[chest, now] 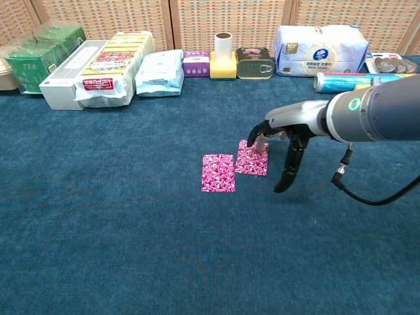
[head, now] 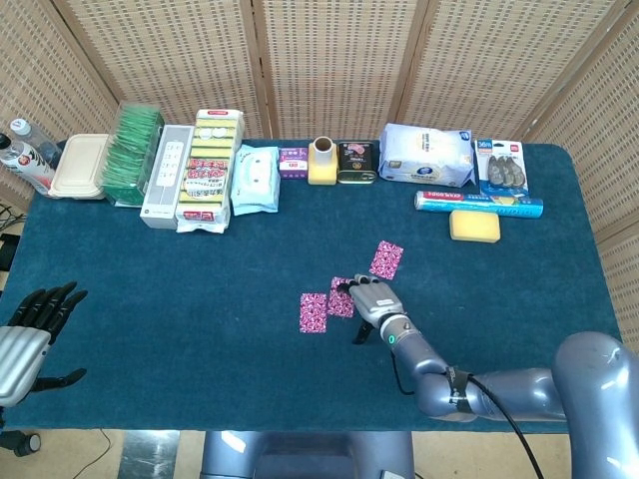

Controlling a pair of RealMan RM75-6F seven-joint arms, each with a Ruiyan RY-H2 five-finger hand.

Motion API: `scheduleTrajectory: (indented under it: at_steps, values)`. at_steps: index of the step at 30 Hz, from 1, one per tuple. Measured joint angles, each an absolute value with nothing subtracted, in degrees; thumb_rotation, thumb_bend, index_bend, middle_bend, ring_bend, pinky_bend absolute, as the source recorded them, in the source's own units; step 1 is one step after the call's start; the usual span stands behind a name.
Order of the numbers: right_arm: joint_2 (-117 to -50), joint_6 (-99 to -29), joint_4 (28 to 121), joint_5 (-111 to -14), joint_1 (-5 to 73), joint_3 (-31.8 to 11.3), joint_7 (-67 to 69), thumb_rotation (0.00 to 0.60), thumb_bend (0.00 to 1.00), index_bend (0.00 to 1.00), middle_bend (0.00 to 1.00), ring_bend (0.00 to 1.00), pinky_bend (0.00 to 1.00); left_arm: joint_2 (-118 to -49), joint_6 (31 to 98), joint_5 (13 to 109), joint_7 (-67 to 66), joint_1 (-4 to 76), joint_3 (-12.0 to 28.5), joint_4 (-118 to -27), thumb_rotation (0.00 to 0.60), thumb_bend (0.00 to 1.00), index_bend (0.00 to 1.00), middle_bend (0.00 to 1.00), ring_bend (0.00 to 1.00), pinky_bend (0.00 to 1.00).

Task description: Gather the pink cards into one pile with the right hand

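Pink cards lie on the blue surface point(head: 150, 289) in three spots: one card point(chest: 218, 172) flat by itself toward the left, a second card point(chest: 252, 159) just beside it on the right, their corners almost touching, and a third card point(head: 386, 259) farther away and to the right, apart from both. None of them is stacked on another.

The right hand point(chest: 283, 140) hangs over the right edge of the second card; its fingertips point(chest: 254, 138) press down on that card's far right corner, while the thumb points down to the cloth on the near right, clear of the card. It grips nothing.

The left hand point(head: 30, 324) hangs above the near left edge of the surface, well apart from the cards, fingers spread and holding nothing.

A row of packages, a tin and a sponge lines the far edge.
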State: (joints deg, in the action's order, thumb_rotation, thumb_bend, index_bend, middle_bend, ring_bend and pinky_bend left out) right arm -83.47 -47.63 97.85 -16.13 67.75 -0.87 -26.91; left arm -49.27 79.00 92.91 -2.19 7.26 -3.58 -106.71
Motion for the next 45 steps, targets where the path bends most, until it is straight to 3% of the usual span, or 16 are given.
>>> scheduleTrajectory:
  at_steps: [23,34,45]
  values:
    - [-72.5,-50.3,106.9,-22.1,59.4,5.5,-25.6,0.6,0.0,0.14,0.17,0.05,0.03,-49.5,78.9,93.6,-3.2,7.1,-4.0,-107.3,0.6,0.06,0.0,0.0,0.0,0.0]
    - [-71.7,-52.5,110.7,-27.8,58.9,1.3,-25.2,0.6,0.0,0.16,0.17,0.05,0.03,-49.5,78.9,93.9,-3.4,7.1,-4.1,-107.3,0.6,0.06,0.0,0.0,0.0,0.0]
    - [-77.4,-56.0,108.4,-33.4,59.6,0.8,-30.4,0.6,0.0,0.22,0.16,0.05,0.02,-49.3,79.0,94.2,-2.4,7.2,-4.2,-106.9,0.6,0.06,0.0,0.0,0.0,0.0]
